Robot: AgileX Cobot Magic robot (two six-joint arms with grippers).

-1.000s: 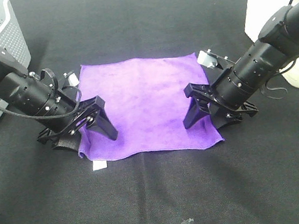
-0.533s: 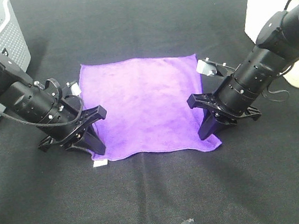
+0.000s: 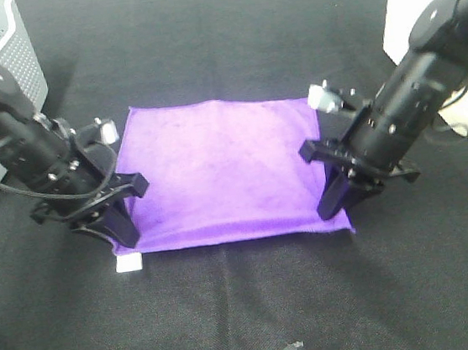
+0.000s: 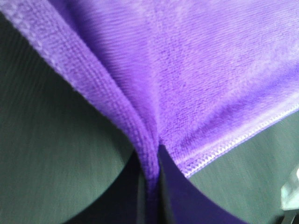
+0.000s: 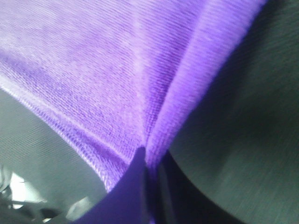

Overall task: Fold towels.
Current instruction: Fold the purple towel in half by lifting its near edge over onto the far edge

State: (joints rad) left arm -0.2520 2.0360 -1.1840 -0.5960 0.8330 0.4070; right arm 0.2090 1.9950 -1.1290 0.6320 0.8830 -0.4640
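We log a black cloth-covered table bearing a purple towel spread mid-table, a grey perforated basket far left, and a white box far right.

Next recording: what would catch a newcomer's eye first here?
A bright purple towel lies spread at the centre of the black table. The left claw and the right claw each pinch a near corner of it, fabric bunched between shut jaws. A grey perforated basket stands at the far left.
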